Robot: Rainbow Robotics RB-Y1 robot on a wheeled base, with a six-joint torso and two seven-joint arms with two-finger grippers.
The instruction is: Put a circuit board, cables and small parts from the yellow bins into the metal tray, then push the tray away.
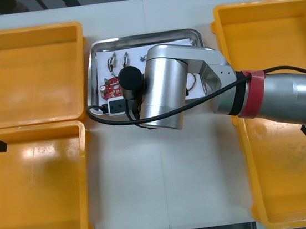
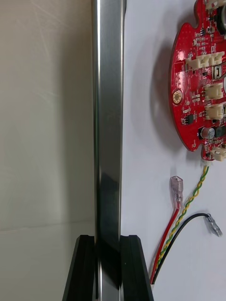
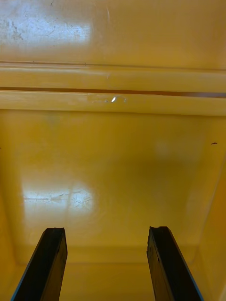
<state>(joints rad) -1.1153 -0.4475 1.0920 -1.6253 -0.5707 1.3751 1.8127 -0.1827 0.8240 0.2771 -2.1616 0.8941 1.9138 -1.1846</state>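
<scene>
The bins (image 1: 23, 36) are plain yellow and the table (image 1: 165, 169) is off-white. The tray (image 2: 108, 117) has a shiny silver rim and a white inside. The board (image 2: 195, 80) is red, dotted with white connectors, small black chips and one gold ring. The twisted cable (image 2: 192, 200) is striped yellow and green. The red cable (image 2: 165, 237) ends in a clear pinkish sleeve, and the black cable (image 2: 193, 216) in a clear one. The small metal parts (image 1: 114, 59) are silvery. The right gripper (image 2: 108, 244) is black, and the left gripper (image 3: 107, 235) is black with blue edges. The right arm (image 1: 166, 87) is silver with a red band.
</scene>
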